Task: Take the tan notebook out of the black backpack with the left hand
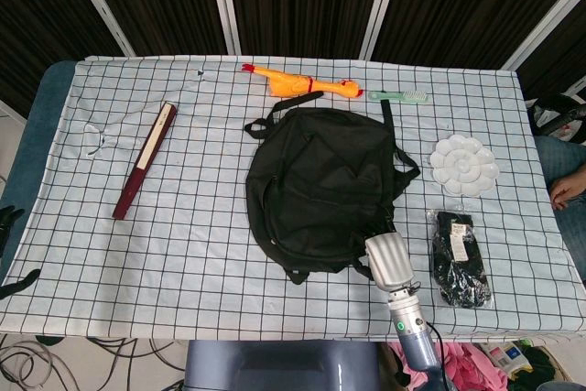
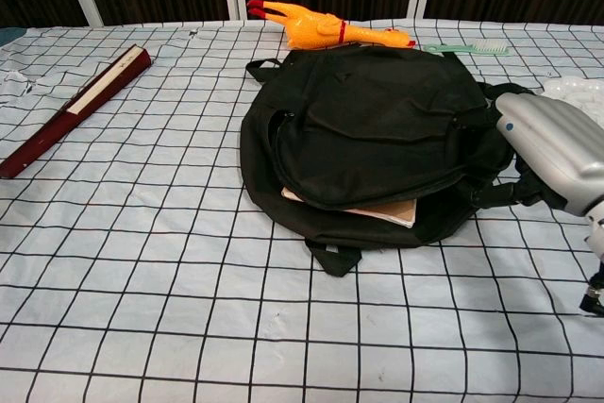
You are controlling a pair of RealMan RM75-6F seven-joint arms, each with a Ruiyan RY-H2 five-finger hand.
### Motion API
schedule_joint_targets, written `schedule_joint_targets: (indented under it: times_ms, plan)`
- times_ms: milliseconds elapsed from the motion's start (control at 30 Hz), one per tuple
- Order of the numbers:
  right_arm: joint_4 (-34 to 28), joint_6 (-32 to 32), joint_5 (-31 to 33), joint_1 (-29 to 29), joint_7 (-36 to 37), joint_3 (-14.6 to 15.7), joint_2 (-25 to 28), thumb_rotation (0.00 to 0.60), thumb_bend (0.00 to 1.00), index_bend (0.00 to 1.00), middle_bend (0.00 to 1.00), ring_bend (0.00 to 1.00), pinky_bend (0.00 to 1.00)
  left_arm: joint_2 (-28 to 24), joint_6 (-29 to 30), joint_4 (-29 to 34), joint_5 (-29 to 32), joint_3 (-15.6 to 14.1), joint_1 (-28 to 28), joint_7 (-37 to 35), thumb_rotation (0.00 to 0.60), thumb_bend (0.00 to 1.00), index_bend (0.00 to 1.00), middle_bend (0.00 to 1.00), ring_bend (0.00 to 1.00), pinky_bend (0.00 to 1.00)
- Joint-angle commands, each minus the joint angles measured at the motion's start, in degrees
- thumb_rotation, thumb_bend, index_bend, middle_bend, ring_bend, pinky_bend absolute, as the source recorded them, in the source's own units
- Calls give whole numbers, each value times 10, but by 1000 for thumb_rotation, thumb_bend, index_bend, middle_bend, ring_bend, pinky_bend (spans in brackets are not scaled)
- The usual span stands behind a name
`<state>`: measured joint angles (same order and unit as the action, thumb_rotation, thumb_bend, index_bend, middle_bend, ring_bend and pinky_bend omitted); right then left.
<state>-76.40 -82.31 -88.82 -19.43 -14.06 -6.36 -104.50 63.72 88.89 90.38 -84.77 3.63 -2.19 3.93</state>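
**Notebook showing at the backpack's mouth, left hand off the cloth**

A white cloth (image 1: 192, 254) ruled in black squares covers the table, with a blue edge showing at its left side. Behind it stand dark panels split by white bars. Cables lie on the floor at the lower left of the head view.

At the far left edge of the head view, off the cloth, a dark shape is the left hand (image 1: 9, 220). Only part of it shows, so its fingers cannot be read, and nothing is seen in it. The cloth between it and the backpack is open except for a long maroon box (image 1: 145, 160) lying on a slant in the upper left.

At top centre a yellow rubber chicken (image 1: 302, 84) lies along the far edge, with a green comb (image 1: 398, 96) just to its right.

The black backpack (image 1: 320, 190) lies flat at centre. In the chest view its near edge gapes, and the tan notebook (image 2: 377, 211) pokes out of that opening, still mostly inside. Open cloth runs from there to the near table edge.

The right arm's silver forearm (image 1: 392, 265) comes up from the lower edge to the backpack's lower right corner. The right hand's fingers are dark against the dark fabric, touching the bag's right side. They grip the bag.

Further right sit a white flower-shaped palette (image 1: 464, 164) and, below it, a black bundle in clear wrap (image 1: 462, 258). A person's hand (image 1: 568, 191) shows at the right edge.
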Motion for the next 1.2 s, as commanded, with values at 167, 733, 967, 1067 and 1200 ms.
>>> schedule_joint_targets:
  times_ms: [167,733,967,1067,1200]
  plan:
    - [3,2,-1,-2,2,0,-2,600,546,641,533,417,86,-1,1,1,-1,0,0,-1,600,68,151,121,0,0]
    - [-21,23,12,-11,11,-10,17,600,546,641,531,417,89,1,-10,5,-20,-14,-4,5,600,68,151,121,0,0]
    - [-57,65,39,-37,9,-42,58,600,547,641,531,426,321,7,-24,7,-43,-29,-13,7,600,68,151,121,0,0]
    - [-67,76,48,-47,5,-57,74,600,546,641,530,437,392,6,-31,7,-54,-35,-17,0,600,68,152,121,0,0]
    - [-85,97,65,-63,2,-80,102,600,547,641,530,440,417,9,-35,4,-64,-39,-21,-2,600,68,151,122,0,0]
